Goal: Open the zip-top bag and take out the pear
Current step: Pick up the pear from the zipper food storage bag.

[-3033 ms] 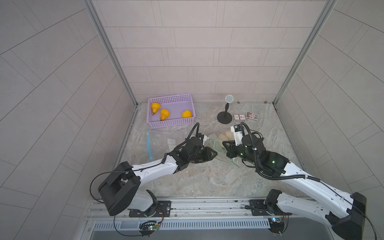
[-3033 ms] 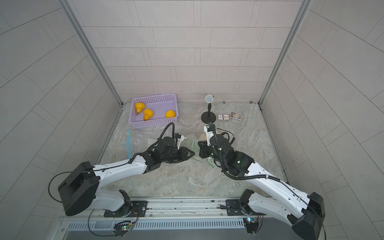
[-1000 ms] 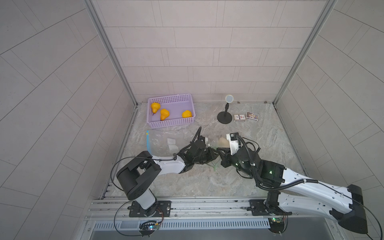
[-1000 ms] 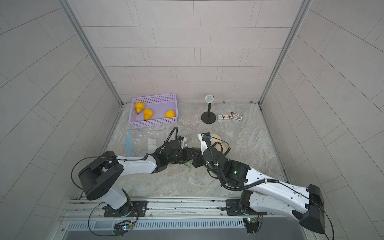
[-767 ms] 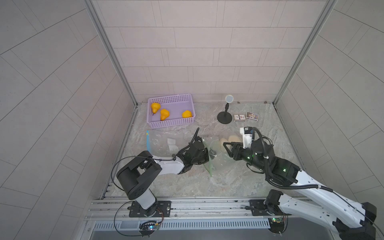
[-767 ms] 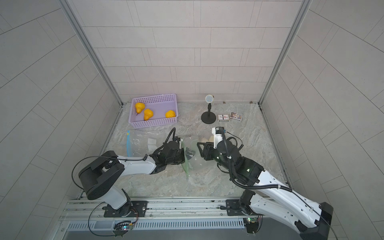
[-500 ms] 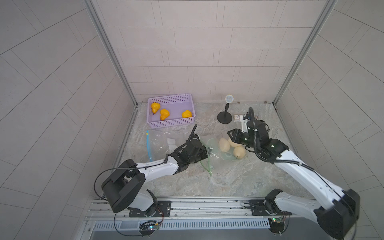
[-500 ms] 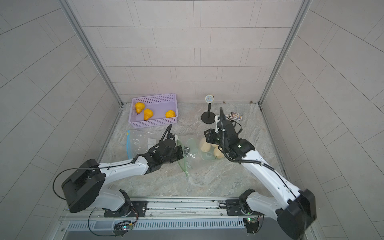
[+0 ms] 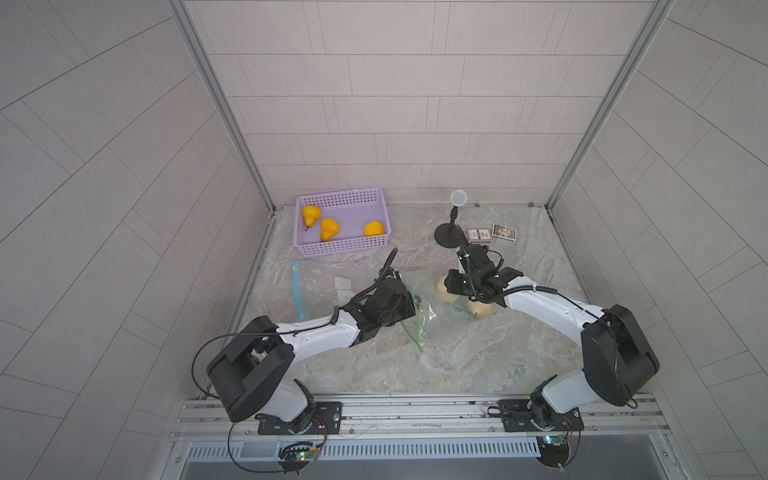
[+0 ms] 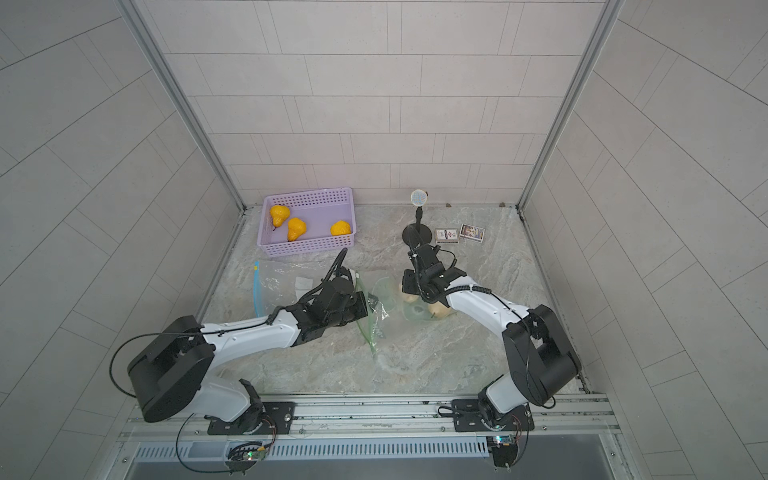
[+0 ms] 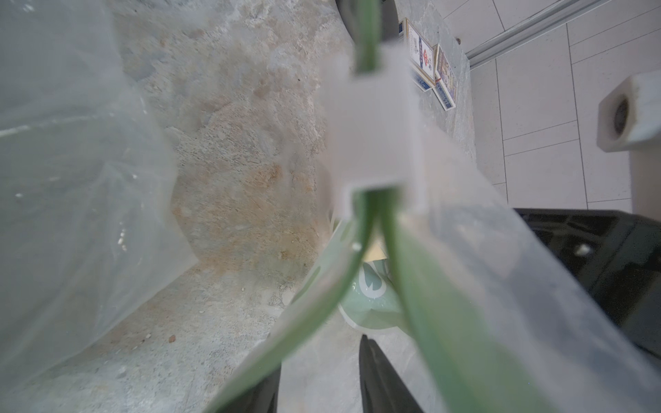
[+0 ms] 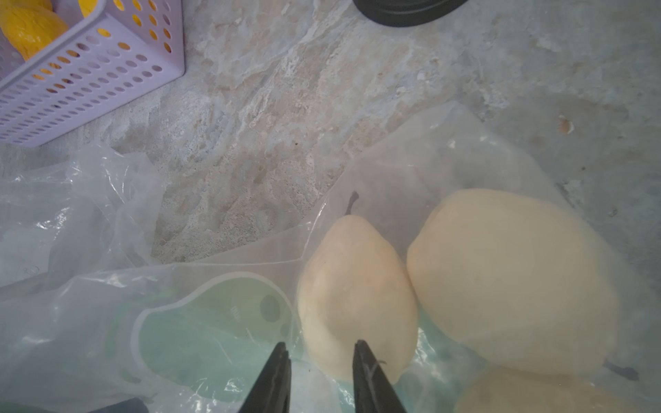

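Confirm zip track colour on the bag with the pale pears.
The zip track is green, its slider white; clearest in the left wrist view.

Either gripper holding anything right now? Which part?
Apparently nothing: right gripper is open over the bagged pear; the bag's zip edge runs past the left gripper's parted jaws, unpinched.

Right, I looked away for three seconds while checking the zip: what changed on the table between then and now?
The right gripper left the zip edge of the zip-top bag, swung toward the far wall and now hangs over the pale pears in it, fingers apart. The bag's mouth has come open. The left gripper stayed at the green zip edge. The basket, stand and card boxes did not move.
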You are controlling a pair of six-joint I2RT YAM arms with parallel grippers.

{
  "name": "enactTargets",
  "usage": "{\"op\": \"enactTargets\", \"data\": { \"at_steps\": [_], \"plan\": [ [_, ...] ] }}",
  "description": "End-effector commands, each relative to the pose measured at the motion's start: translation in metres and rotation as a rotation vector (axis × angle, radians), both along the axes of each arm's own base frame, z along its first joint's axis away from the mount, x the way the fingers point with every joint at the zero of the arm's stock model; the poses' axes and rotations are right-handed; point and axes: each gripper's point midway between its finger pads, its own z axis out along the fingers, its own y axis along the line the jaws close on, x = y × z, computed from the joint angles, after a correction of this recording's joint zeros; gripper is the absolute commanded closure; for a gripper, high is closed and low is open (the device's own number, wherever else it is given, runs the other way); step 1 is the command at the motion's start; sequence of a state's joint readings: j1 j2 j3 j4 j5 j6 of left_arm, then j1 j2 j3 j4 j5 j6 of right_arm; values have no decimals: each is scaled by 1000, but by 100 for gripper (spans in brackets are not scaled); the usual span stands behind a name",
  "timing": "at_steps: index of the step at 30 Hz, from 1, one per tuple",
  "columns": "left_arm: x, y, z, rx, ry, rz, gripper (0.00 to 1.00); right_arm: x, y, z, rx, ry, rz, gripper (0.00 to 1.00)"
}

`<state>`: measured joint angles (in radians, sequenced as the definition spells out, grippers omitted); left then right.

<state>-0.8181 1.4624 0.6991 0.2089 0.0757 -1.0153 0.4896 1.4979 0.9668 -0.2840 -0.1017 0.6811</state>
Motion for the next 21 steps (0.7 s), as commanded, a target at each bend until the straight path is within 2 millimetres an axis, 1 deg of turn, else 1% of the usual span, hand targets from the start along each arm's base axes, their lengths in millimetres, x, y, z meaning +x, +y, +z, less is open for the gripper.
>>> {"op": "enactTargets", "data": {
  "at_steps": [1,3,6,9,11,14,16,19,21],
  "plan": [
    [5,-3,4,-27,-17,6,58,17,-9,21,-36,-80,-53,62],
    [5,-3,6,-33,-18,8,58,20,-14,14,-84,-52,-66,61],
    [4,-1,7,-37,-22,14,58,23,-16,-7,-125,-3,-74,61],
    [3,-3,6,-46,-15,4,58,26,-18,-24,-141,17,-95,61],
    [1,-4,5,-52,-11,-1,58,28,-16,-32,-139,29,-94,61],
    [-1,-4,3,-70,-7,-3,57,25,-12,-45,-132,59,-85,62],
    [-4,-4,5,-80,-12,-11,56,24,-13,-51,-118,63,-93,62],
    [-6,-5,5,-81,-12,-19,55,21,-5,-60,-86,89,-71,62],
    [-9,-8,5,-97,-2,-39,54,17,-3,-65,-67,107,-70,62]
  ]
}}
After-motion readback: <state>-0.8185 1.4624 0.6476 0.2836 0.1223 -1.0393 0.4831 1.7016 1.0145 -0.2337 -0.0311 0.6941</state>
